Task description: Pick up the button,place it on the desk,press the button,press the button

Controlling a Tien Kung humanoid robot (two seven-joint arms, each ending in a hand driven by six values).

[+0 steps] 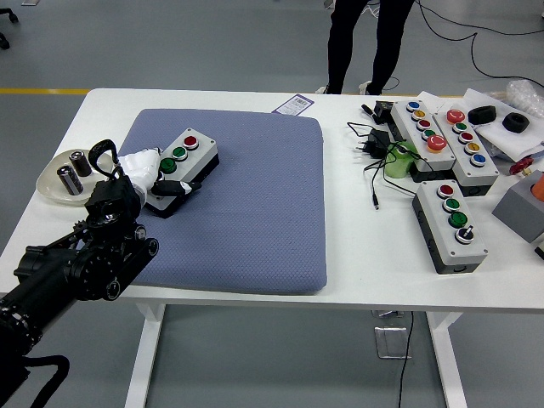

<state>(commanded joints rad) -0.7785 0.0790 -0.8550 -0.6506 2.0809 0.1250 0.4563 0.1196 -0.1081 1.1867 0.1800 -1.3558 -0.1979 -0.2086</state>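
A grey button box [189,155] with one red and two green buttons sits at the left part of the blue pad [255,204], with its black base showing. My left hand [157,174], white with dark fingertips, is shut on the box's near left end, the thumb lying along its front side. The box looks slightly tilted; I cannot tell whether it is off the pad. My black left arm [76,263] comes in from the lower left. My right arm is out of view.
A clear dish [49,191] with batteries stands left of the hand. Three more button boxes [450,223] [421,127] [466,144], a black plug with cables [374,149] and loose parts lie at the right. A person's legs [370,42] stand beyond the far edge.
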